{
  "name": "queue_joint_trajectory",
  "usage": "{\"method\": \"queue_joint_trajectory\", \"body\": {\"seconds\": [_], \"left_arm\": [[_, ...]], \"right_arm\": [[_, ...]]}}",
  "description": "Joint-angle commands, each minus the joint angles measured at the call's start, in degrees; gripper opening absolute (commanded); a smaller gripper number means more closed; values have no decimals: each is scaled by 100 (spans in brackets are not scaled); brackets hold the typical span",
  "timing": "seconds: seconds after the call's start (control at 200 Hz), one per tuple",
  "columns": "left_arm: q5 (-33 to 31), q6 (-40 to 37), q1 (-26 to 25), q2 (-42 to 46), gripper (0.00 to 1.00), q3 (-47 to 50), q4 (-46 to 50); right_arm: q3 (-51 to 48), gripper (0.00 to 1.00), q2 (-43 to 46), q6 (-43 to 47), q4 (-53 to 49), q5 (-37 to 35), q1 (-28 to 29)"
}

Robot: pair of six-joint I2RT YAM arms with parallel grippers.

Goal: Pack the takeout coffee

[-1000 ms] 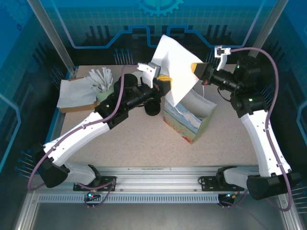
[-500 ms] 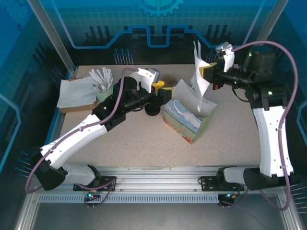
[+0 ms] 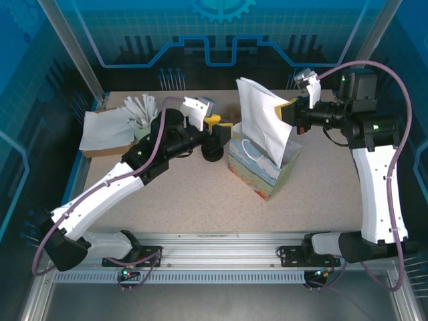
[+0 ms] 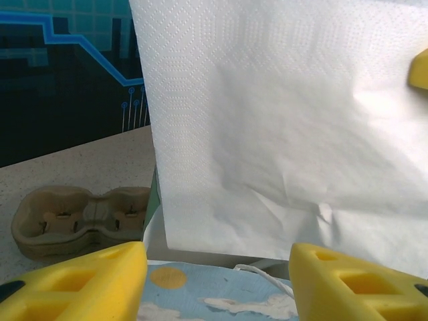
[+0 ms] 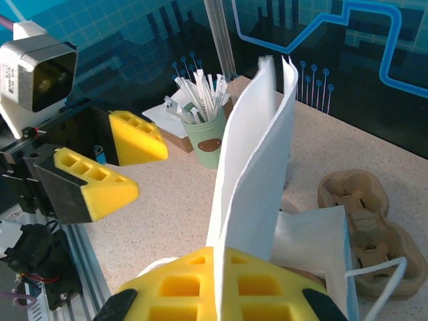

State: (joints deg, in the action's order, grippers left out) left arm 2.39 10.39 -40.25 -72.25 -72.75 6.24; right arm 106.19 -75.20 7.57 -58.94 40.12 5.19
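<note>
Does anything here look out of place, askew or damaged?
The white napkin, pinched in the right pincer, sticks up tall over the open paper bag, mostly outside it. Nothing looks spilled or torn.

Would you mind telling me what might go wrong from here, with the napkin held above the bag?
1. The napkin hangs wide from the right gripper, pinched at one edge; it may drape over the rim of the bag rather than drop inside.
2. The left gripper stands open right beside the bag and napkin, so it might snag the sheet or nudge the bag.
3. The takeout coffee sits close by the left wrist and could be knocked over.
</note>
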Motion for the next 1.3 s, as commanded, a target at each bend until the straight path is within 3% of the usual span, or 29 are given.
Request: {"method": "queue_joint_trajectory", "body": {"seconds": [0.0,0.475,0.65,0.75,0.865,0.98,1.075,1.191,1.296], "left_arm": [[68,-108,43,171,60,108,31],[-73,-146,82,335,60,352,-26],[-236,-38,155,453,61,587,-75],[-298,16,188,525,61,765,-115],[-399,24,219,605,61,948,-73],[-545,126,386,693,62,1150,80],[-572,336,619,864,63,1400,130],[-739,493,968,1237,65,1853,79],[-1284,658,1480,1625,73,2420,59]], "right_arm": [[-109,0,-8,127,-90,52,-64],[-830,0,-373,450,556,-583,-54],[-1551,4,3,411,808,-936,-50],[-2027,11,287,277,895,-926,69],[-2454,33,716,5,1002,-1335,185],[-2367,52,1032,-385,1128,-1707,188],[-2191,58,1196,-683,1214,-2094,178],[-2240,64,1421,-1021,1492,-3204,15],[-2679,73,1552,-1307,1964,-4243,-513]]}}
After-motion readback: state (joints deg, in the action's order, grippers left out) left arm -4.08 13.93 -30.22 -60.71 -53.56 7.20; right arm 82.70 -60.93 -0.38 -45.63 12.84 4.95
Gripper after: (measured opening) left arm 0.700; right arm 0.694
